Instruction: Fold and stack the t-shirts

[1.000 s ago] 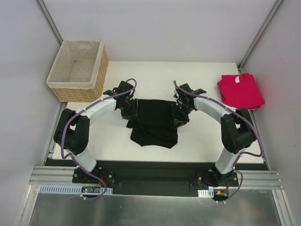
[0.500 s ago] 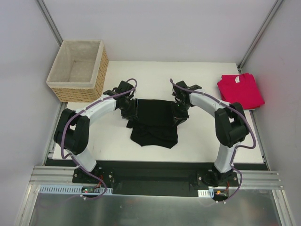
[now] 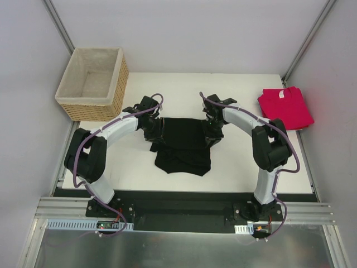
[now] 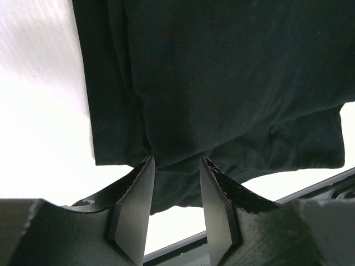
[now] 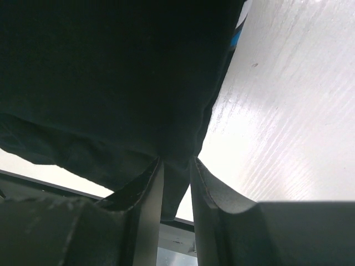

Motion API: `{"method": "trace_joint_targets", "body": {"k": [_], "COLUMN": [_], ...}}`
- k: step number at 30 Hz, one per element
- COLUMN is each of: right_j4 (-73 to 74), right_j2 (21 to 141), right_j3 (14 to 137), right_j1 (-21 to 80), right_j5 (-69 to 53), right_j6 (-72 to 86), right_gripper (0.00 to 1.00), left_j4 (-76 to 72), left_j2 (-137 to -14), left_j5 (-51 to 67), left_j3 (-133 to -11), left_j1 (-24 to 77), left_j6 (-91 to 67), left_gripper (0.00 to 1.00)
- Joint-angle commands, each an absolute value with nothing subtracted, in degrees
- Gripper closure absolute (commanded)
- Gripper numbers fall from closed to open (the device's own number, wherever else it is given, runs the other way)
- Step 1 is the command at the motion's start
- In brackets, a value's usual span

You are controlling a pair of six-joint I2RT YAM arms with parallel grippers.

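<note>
The black t-shirt (image 3: 184, 148) lies partly folded in the middle of the white table (image 3: 245, 167), print side hidden apart from a blue sliver (image 5: 236, 37) at its edge. My left gripper (image 3: 154, 134) is over its left edge; in the left wrist view the jaws (image 4: 176, 162) are apart over black cloth (image 4: 222, 83). My right gripper (image 3: 211, 135) is at its right edge, jaws (image 5: 177, 162) narrowly open over black cloth (image 5: 111, 72). The pinkish-red t-shirt (image 3: 285, 108) lies folded at the far right, away from both grippers.
A wicker basket (image 3: 92, 84) with pale lining stands at the far left corner, next to the left arm. Grey walls close in the table on three sides. The black rail with the arm bases runs along the near edge.
The right arm's elbow has swung left and its gripper has shifted slightly toward the far left on the shirt's right edge. The left arm and the shirts look unchanged.
</note>
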State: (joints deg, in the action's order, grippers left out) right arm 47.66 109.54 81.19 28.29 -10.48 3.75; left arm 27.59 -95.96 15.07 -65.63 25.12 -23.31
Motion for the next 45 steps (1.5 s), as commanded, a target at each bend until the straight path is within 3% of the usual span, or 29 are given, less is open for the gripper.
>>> {"method": "trace_joint_targets", "body": {"k": [1, 9, 12, 13, 14, 45], "right_j4": [50.54, 50.27, 50.27, 50.27, 50.36, 59.94], "right_j2": [111.18, 112.32, 112.59, 112.5, 112.33, 99.5], "right_j3": [83.58, 83.93, 84.02, 84.11, 84.11, 92.98], "right_j1": [28.48, 28.48, 28.48, 28.56, 28.48, 24.44], "right_j5": [-9.49, -10.37, -10.55, -10.63, -10.81, -5.1], "right_j6": [2.46, 2.37, 2.64, 2.64, 2.64, 0.62], "right_gripper": [0.71, 0.74, 0.86, 0.92, 0.98, 0.99], "left_j4": [27.25, 27.16, 27.16, 27.25, 27.25, 33.4], "left_j2": [-97.38, -98.44, -98.44, -98.35, -98.09, -85.17], "left_j5": [16.96, 17.49, 17.75, 17.84, 17.84, 16.61], "left_j3": [-66.88, -67.15, -66.97, -66.97, -66.8, -72.07], "left_j1": [24.52, 24.52, 24.52, 24.52, 24.52, 24.08], "left_j6": [-22.06, -21.88, -21.88, -21.88, -21.88, -20.74], "left_gripper": [0.63, 0.66, 0.82, 0.94, 1.0, 1.0]}}
